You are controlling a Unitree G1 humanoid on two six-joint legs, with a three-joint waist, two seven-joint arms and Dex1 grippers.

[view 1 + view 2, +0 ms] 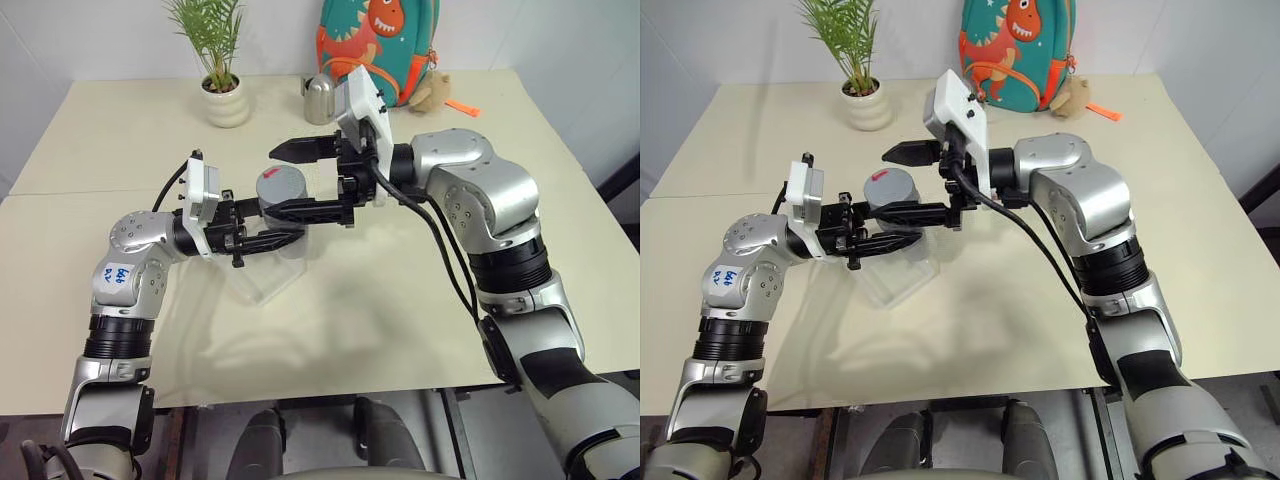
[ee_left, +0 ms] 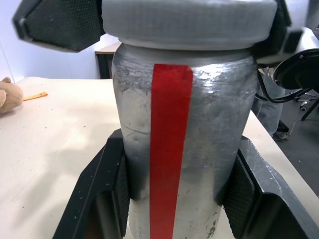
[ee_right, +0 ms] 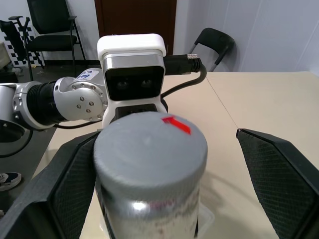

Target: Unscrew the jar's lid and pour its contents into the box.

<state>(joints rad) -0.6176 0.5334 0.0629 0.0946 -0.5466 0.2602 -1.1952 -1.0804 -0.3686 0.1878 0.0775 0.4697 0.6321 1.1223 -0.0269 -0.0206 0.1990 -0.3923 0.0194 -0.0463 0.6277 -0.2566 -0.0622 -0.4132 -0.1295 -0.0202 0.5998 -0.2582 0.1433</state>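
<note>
**Jar clamped, lid still on**

Held upright above the box [image 1: 262,283], the jar [image 2: 182,149], pinched low on its body by the left gripper [image 1: 270,228], fingers [image 2: 102,194] pressed tight to both sides beside the red stripe. Capped by the lid [image 3: 149,144], red mark up. Flanked at lid height by the right gripper [image 1: 305,180], fingers [image 3: 279,169] spread wide, touching nothing. Behind the jar: potted plant [image 1: 222,75], small steel can [image 1: 320,98], dinosaur backpack [image 1: 385,40].

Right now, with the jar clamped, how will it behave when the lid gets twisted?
The jar looks smooth and shiny, so it may spin in the left gripper. It seems rigid metal, unlikely to dent. The lid appears matte, probably easier to grip.
</note>
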